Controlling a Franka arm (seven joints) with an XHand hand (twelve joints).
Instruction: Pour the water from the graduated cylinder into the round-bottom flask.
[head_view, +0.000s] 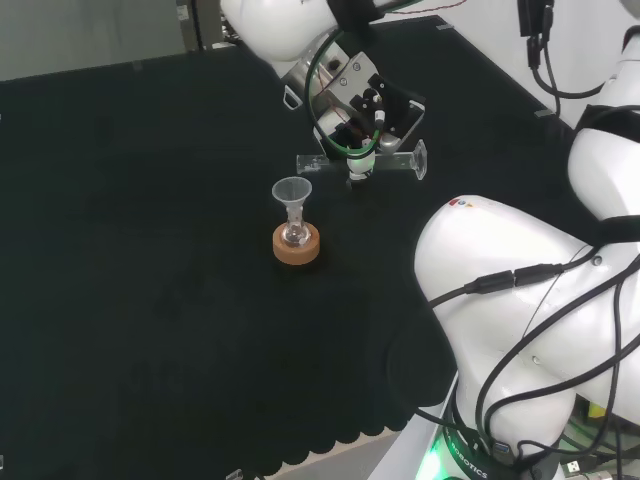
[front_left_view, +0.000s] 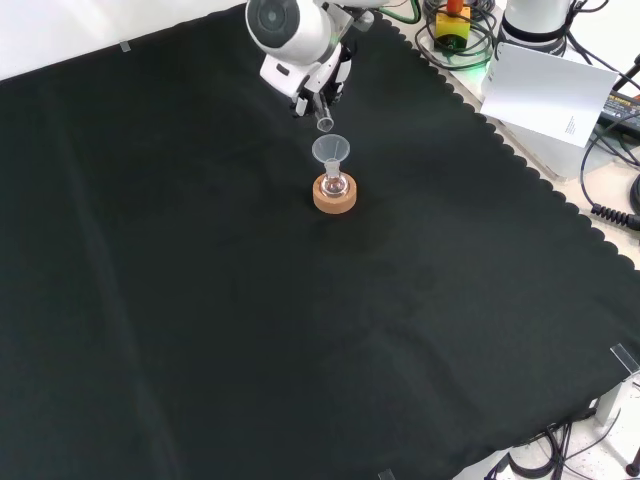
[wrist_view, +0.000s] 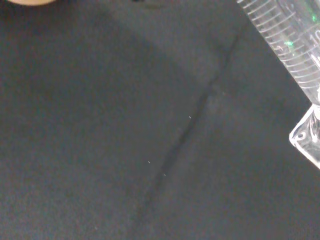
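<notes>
Hand (head_view: 362, 115) partly masked by its own black and white housing in the head view, and by the arm's white link in the front view; individual fingers hard to make out, but they are closed round the middle of the graduated cylinder (head_view: 390, 161). Cylinder lies about level in the air, foot to the right in the head view, open mouth to the left, just above and right of the funnel (head_view: 291, 191). Water level inside cannot be read. In the wrist view, the graduated wall and a corner of the foot show, cut off at the edge. Funnel sits in the neck of the round-bottom flask (head_view: 293, 235), a small clear bulb on a cork ring (head_view: 296, 247) near mid-table (head_view: 140, 250). Contents of flask not discernible. In the front view, the cylinder mouth hangs just beyond the funnel rim, apart from it.
</notes>
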